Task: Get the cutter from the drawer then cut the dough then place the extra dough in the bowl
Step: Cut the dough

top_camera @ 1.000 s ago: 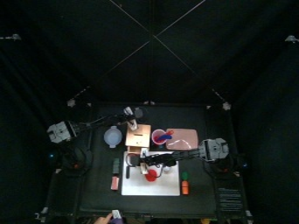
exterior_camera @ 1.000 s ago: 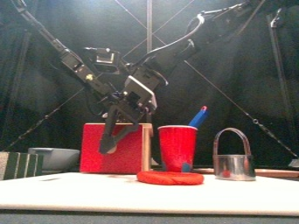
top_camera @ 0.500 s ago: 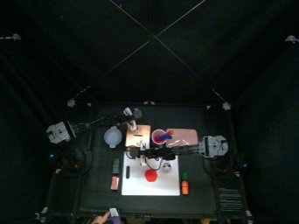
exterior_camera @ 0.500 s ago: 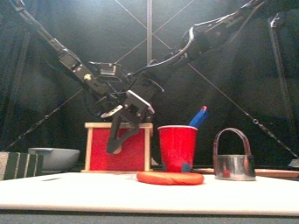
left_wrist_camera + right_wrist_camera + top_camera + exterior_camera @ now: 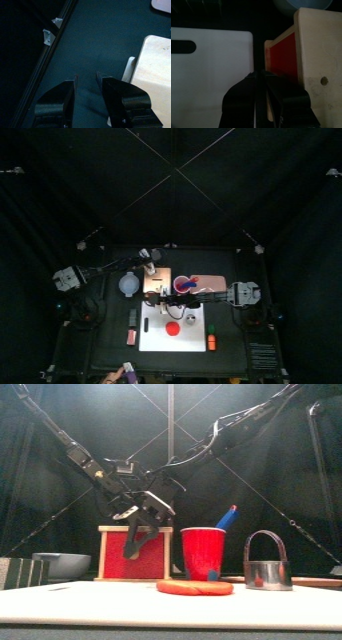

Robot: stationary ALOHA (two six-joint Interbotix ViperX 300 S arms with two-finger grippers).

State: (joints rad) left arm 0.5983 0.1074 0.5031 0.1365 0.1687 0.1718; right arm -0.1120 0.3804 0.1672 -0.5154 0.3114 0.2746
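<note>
Holding a blue knife (image 5: 227, 516), the red cup (image 5: 205, 552) stands beside the box (image 5: 112, 559), with right gripper (image 5: 260, 75) partly open, left gripper (image 5: 87, 77) spread.

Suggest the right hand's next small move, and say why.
Probably swing the right hand over to the cutter and open it wider: the cutter stands outside the wooden box, the dough lies whole, and the hand is partly open and empty.

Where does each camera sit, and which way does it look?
Top: high overhead, looking down on the white board; both arms show.
Front: table edge, looking level past the dough; both arms above.
Left wrist: left arm, facing the table; left gripper open.
Right wrist: right arm, facing the red drawer front; right gripper partly open.
Both wrist views show the wooden box.
</note>
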